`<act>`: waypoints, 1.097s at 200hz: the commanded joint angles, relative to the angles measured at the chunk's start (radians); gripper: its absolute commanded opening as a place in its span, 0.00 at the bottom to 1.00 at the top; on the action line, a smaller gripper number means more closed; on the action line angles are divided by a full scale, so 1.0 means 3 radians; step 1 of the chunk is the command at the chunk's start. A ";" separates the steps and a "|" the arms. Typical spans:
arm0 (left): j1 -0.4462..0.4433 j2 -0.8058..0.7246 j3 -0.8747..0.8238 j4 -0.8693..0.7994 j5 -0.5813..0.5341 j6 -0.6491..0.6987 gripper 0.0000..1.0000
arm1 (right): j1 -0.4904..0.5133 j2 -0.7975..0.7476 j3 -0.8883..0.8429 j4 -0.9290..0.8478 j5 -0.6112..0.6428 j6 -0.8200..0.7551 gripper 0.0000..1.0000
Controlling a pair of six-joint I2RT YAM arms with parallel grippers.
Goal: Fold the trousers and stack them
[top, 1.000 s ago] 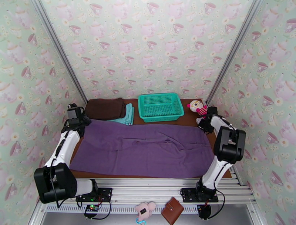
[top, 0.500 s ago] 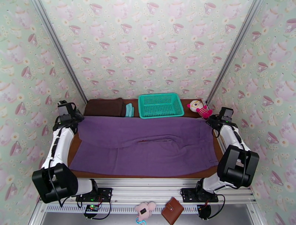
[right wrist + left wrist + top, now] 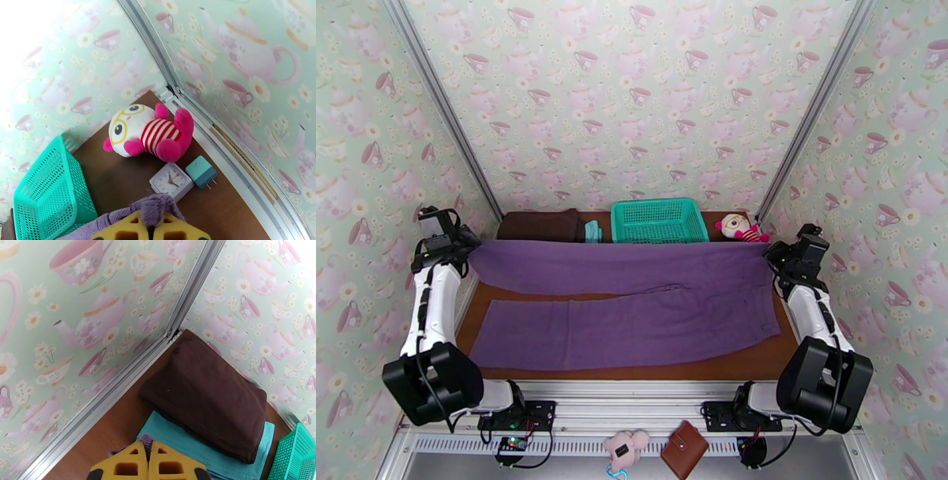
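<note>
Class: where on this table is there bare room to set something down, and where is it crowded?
Free: the strip of table between the trousers and its near edge, widest at the right near corner. Crowded: the far edge, with the brown garment, teal garment, basket, plush toy, clock and plug.

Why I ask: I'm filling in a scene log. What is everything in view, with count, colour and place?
trousers: one, purple, across the table, far edge held up by both claws
brown garment: one, dark brown, folded, far left corner
teal garment: one, teal, folded, under the brown garment
basket: one, teal, far middle
plush toy: one, white and pink, far right corner
clock: one, white, beside the plush toy
plug: one, teal, beside the clock
pink toy: one, pink, near rail
wallet: one, brown, near rail
left claw: one, yellow fingers, shut on trousers
right claw: one, yellow fingers, shut on trousers
</note>
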 commanded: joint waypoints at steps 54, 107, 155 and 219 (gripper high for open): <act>0.0419 -0.0571 -0.0992 0.0217 0.0386 -0.0457 0.00 | -0.0112 -0.0289 -0.0301 0.0239 0.0377 0.0161 0.00; 0.0691 -0.0852 -0.1648 0.0441 0.0614 -0.0605 0.00 | -0.0124 -0.0316 -0.0520 0.0180 0.0386 0.0170 0.00; 0.0825 -0.1000 -0.1814 0.0487 0.0555 -0.0629 0.00 | -0.0124 -0.0359 -0.0679 0.0194 0.0326 0.0274 0.00; 0.1222 -0.1228 -0.2065 0.0511 0.0713 -0.0877 0.00 | -0.0150 -0.0475 -0.0804 0.0208 0.0618 0.0336 0.00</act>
